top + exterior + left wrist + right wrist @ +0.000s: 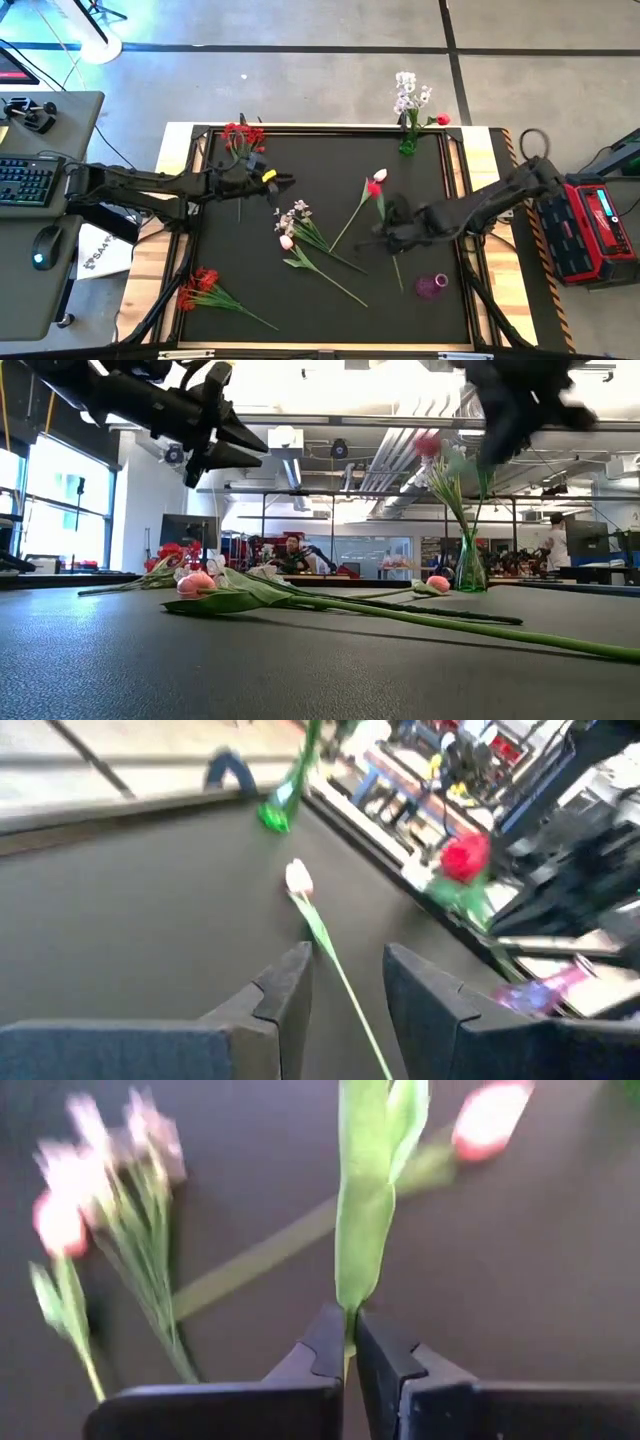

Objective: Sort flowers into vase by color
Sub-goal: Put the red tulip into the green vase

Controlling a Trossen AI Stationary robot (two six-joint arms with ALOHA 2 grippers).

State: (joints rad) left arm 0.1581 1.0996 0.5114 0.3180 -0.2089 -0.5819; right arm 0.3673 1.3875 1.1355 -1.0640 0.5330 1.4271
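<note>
My right gripper is shut on a red tulip, which the low view shows raised high above the table. My left gripper hovers open over the mat's left half, to the left of a white-pink tulip that lies flat. A lavender sprig and a pink tulip lie at mid-mat. Red bunches lie at the far left and near left. A green vase at the far edge holds white-lavender sprigs and a red tulip. My right gripper pinches the red tulip's green stem between its two fingers, just below a long leaf. The fingers lie across the stem. The blossom is lifted clear of the table; whether the stem's lower end rests on the mat cannot be told.
A small purple vase sits on the mat near the right arm. The black mat has a raised black frame around it. A keyboard and mouse sit on a desk to the left, and a red case stands to the right.
</note>
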